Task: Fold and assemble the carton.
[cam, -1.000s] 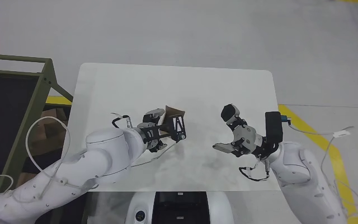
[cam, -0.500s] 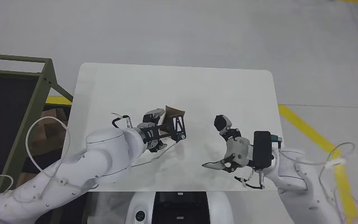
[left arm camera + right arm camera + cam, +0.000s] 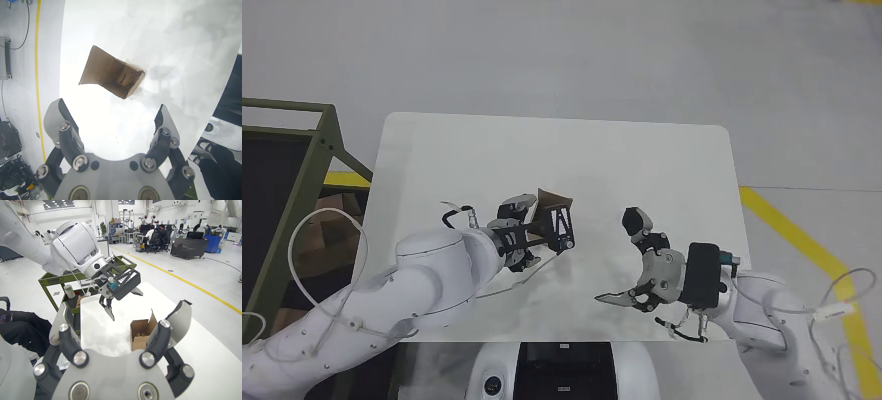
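Left arm: wrist bent over, left gripper (image 3: pixel 550 234) pointing down at the white table (image 3: pixel 542 150), fingers (image 3: pixel 63 111) spread wide, nothing between them. Carton (image 3: pixel 111 77): brown, standing on the table beneath and just ahead of those fingertips, touching neither pad. Its mouth faces up – folded bottom panels show inside, one long flap stands up along an edge, and another edge is torn and ragged. Right arm: wrist roughly level, right gripper (image 3: pixel 122 313) aimed across the table at the carton, fingers (image 3: pixel 65 313) fully apart and empty. The carton lies beyond the right fingertips – partly hidden behind one finger, clear of both.
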Motion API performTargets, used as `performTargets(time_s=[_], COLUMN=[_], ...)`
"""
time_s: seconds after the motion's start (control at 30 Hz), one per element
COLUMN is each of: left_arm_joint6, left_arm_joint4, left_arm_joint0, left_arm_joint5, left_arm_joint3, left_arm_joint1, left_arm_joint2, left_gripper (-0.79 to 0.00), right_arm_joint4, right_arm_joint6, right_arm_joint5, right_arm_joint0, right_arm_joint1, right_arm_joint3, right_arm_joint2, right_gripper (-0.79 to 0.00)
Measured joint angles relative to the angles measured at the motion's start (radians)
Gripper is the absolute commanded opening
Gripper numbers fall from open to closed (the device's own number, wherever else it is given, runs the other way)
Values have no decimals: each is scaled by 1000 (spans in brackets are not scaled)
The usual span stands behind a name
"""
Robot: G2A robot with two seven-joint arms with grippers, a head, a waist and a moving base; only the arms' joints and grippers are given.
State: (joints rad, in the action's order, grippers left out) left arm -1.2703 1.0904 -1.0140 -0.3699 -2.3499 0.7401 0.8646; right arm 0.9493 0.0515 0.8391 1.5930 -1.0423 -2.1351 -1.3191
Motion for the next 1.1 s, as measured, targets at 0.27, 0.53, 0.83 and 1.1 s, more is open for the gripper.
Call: performTargets(time_s=[0.27, 0.53, 0.83, 1.1], left_arm_joint6=[0, 0, 0, 0], left_arm_joint4=[0, 0, 0, 0], left_arm_joint0=[0, 0, 0, 0], left_arm_joint5=[0, 0, 0, 0], left_arm_joint3=[0, 0, 0, 0], left_arm_joint1=[0, 0, 0, 0], left_arm_joint2=[0, 0, 0, 0], left_gripper=[0, 0, 0, 0], right_arm_joint4=[244, 275, 313, 307], right_arm_joint6=[53, 60, 172, 175], right_arm_joint5=[163, 127, -15, -62], right_arm_joint0=[8, 8, -24, -19], right_arm_joint1=[9, 8, -3, -4], right_arm_joint3=[-40, -40, -6, -7], right_arm_joint2=[44, 64, 149, 148], right_gripper=[0, 0, 0, 0])
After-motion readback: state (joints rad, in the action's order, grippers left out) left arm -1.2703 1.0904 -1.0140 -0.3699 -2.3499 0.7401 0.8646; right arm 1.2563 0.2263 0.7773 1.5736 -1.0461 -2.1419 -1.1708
